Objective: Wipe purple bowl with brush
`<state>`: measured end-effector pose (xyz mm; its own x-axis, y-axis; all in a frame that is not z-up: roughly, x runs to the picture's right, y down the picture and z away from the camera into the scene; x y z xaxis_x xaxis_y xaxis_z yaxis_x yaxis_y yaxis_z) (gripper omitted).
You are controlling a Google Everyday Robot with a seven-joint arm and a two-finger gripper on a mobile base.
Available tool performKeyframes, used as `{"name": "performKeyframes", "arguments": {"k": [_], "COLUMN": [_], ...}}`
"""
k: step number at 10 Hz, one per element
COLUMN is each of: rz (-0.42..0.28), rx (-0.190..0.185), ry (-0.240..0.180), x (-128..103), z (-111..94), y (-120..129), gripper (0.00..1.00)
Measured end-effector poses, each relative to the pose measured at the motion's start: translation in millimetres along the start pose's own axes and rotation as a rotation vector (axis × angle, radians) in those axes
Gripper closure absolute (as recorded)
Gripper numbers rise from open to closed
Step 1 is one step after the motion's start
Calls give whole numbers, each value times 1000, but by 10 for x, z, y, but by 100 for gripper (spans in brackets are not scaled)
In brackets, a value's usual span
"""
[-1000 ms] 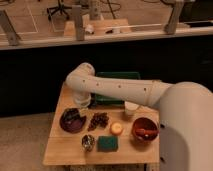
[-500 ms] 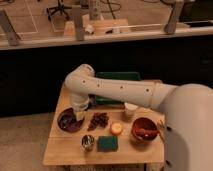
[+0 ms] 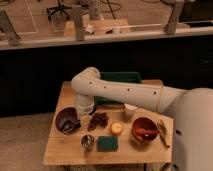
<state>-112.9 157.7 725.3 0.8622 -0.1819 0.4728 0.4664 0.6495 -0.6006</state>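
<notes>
desk: what was hidden or cut off here?

photographer: the robot's pale body filled the right edge and ran out of frame. its white arm (image 3: 125, 94) crossed in front of a green tray (image 3: 120, 76) at the back of the wooden table (image 3: 65, 152) and covered the tray's near side. the gripper (image 3: 78, 120) sat low at the right rim of the purple bowl (image 3: 64, 119), which stood on the table's left side. i could not tell whether the gripper was clenched or released.

desk: and the brush?

photographer: the brush (image 3: 72, 126) showed only as a small dark blur inside the bowl, under the gripper. i could not judge whether it touched the bowl.

desk: any labels?

photographer: no lettering could be read on anything.

desk: the arm's pose?

photographer: it reached leftward from the body, bent sharply at an elbow above the table's back-left part, then dropped down to the bowl.

desk: what else was on the table?

photographer: a dark brown cluster (image 3: 99, 120) lay just right of the bowl. a metal cup (image 3: 87, 142) and a green sponge (image 3: 107, 143) were side by side at the front. a white cup (image 3: 131, 111) stood under the arm. a red-orange bowl (image 3: 145, 127) on the right held an orange-brown utensil (image 3: 148, 132).
</notes>
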Motion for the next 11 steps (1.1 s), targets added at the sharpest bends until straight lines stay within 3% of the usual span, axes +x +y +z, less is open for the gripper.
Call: {"name": "performKeyframes", "arguments": {"k": [2, 5, 8, 11], "rz": [38, 71, 72, 57], "rx": [8, 35, 63, 57], "ry": [14, 33, 40, 34], "x": [245, 405, 329, 143], "z": [-33, -170, -283, -233], "y": [-17, -155, -363, -517], "gripper": [96, 96, 96, 96]}}
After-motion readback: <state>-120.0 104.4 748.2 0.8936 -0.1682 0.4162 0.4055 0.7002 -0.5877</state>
